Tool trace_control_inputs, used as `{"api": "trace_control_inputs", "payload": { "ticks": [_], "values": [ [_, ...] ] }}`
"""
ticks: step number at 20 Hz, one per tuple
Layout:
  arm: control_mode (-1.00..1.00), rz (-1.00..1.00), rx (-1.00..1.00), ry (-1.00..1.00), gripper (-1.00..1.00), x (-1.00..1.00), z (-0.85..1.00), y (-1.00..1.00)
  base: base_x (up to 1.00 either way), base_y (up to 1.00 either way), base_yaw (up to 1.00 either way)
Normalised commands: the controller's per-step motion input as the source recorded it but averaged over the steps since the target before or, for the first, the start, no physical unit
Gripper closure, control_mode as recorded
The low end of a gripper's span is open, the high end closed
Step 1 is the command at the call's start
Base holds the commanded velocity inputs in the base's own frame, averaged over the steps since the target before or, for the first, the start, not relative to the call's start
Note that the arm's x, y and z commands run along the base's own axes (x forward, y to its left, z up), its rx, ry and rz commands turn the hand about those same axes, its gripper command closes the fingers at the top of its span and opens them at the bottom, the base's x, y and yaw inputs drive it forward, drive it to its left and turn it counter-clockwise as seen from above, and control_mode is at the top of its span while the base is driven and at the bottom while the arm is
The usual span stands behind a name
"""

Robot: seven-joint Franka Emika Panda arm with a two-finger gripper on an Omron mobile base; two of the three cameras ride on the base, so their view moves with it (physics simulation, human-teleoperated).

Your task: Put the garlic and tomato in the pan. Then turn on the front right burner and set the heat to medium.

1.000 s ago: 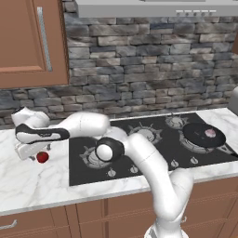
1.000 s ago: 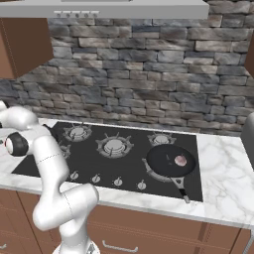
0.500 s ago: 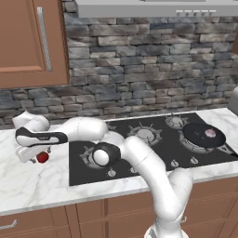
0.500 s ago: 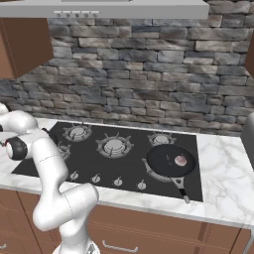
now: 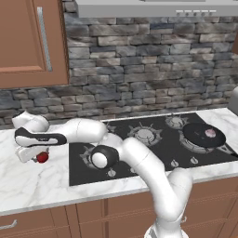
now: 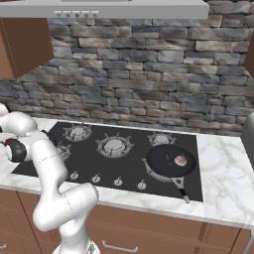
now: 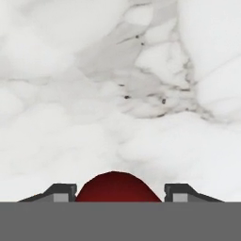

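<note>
My tool [image 7: 120, 197] brackets the tomato [image 7: 117, 187] on the worktop [image 7: 141, 94], fingers just beside it; whether they pinch yet I cannot tell. Round, it may squirt free. Garlic [image 5: 210, 133] sits in the far pan [image 5: 195, 132].

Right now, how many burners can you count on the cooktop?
5. Rear left, centre, rear right, front right under the pan, and front left, partly hidden by the arm. None seems fully hidden.
</note>
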Motion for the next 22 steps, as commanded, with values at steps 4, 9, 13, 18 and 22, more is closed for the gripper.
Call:
{"api": "trace_control_inputs", "payload": {
  "ticks": [4,9,13,18,22],
  "values": [
    [-1.00,0.00,0.13,0.04,1.00,-0.08,0.21,-0.51,0.00,0.00,0.00],
    [-1.00,-0.03,0.13,0.00,1.00,-0.57,0.48,-0.73,0.00,0.00,0.00],
    [-1.00,-0.09,0.07,0.00,1.00,-0.85,0.15,-0.77,0.00,0.00,0.00],
    [-1.00,-0.10,0.09,-0.04,1.00,-0.90,0.00,-1.00,0.00,0.00,0.00],
    [-1.00,-0.01,0.11,-0.03,1.00,-0.59,0.32,-1.00,0.00,0.00,0.00]
  ]
}}
